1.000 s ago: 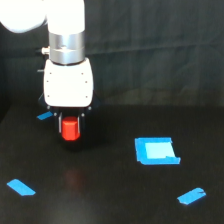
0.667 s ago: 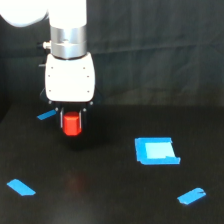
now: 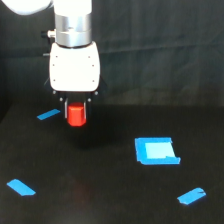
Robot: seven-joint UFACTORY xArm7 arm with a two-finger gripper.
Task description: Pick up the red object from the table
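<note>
Black table (image 3: 115,200) with blue tape bits, gripper (image 3: 76,116) clamped on the red object (image 3: 76,114) in midair; any grip slack and it'll drop.

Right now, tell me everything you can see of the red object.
The red object is a small, stubby red-orange block, roughly cylindrical, with a matte look and a brighter top edge. It hangs upright under the white gripper, its upper part tucked between the dark fingers, which appear shut on it. It seems lifted clear of the black table, with a faint reddish reflection below. A blue tape strip lies beside it.
</note>
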